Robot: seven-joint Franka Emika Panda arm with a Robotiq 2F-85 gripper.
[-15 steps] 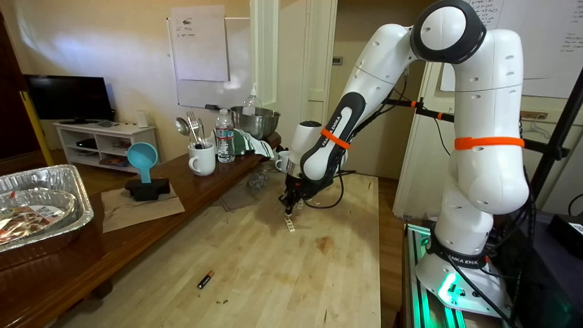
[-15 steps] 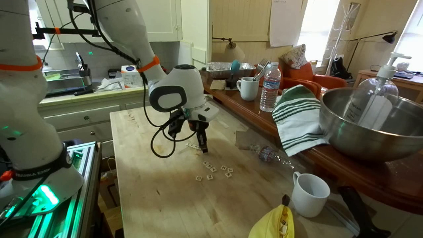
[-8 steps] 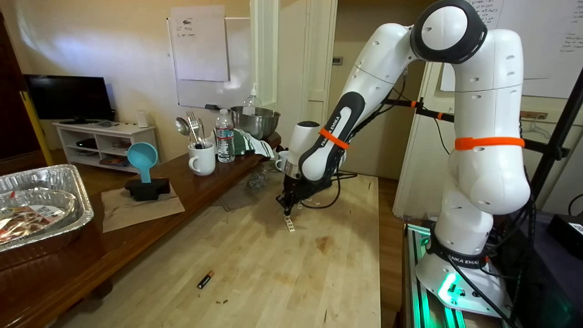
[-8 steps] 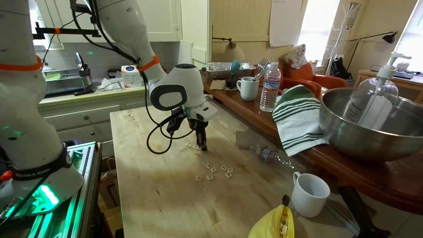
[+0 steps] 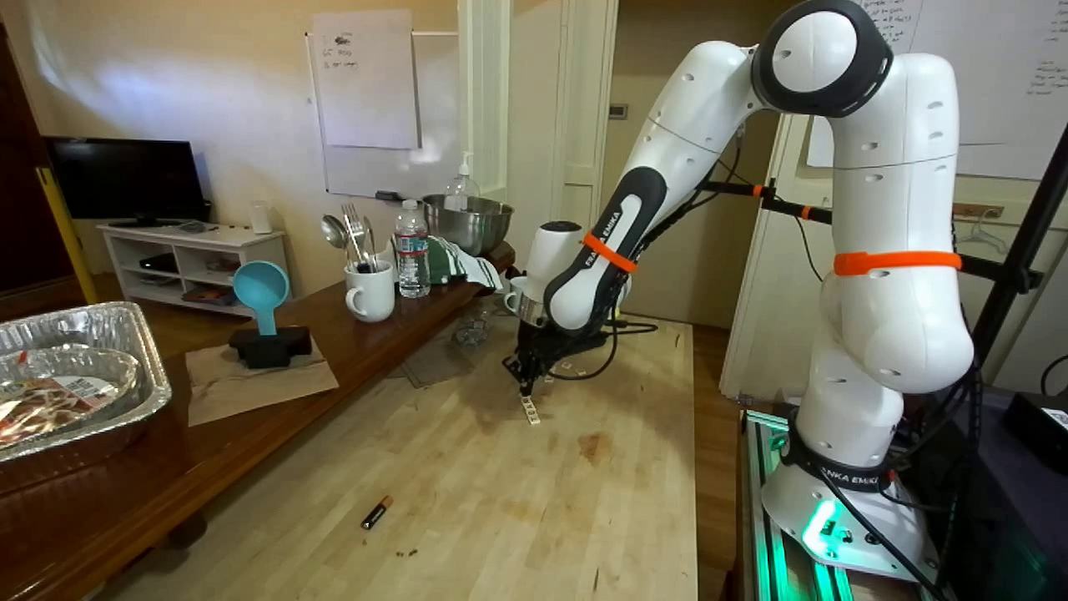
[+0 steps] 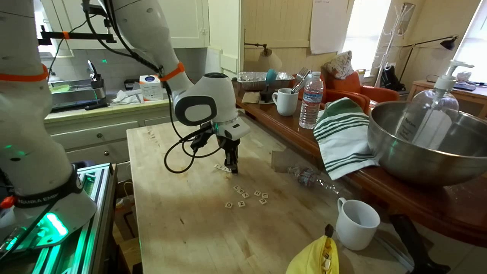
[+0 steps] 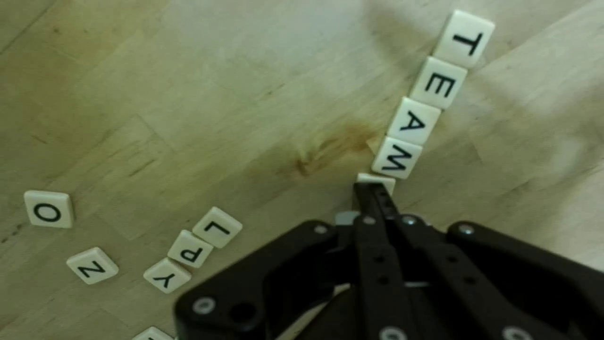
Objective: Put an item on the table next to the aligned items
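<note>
On the table (image 5: 517,492), between the long edge by the robot base (image 5: 884,526) and the long edge along the brown counter (image 5: 359,342), 4 letter tiles (image 7: 414,121) are lined up as T, E, A, M, presumably so that a word can be read. The item to be placed, a 5th tile (image 7: 376,178), is seen on the table just beside the M, slightly out of line; most of its face is covered by the gripper (image 7: 375,189), and contact with the M cannot be told.

The gripper's fingers are pressed together, nothing being seen between them, and are held at tile height, probably so that the tile can be nudged rather than lifted into the row.

8 loose tiles (image 6: 241,204) are counted toward the end edge nearest the yellow pouch (image 6: 309,257), likely set apart as spares. Pale pieces are seen in the pouch's mouth, so tiles may be stored there; their number cannot be told. 1 white mug (image 6: 357,226) is stood near the corner at the counter edge, and 1 battery (image 5: 377,512) is laid toward the opposite end edge.
</note>
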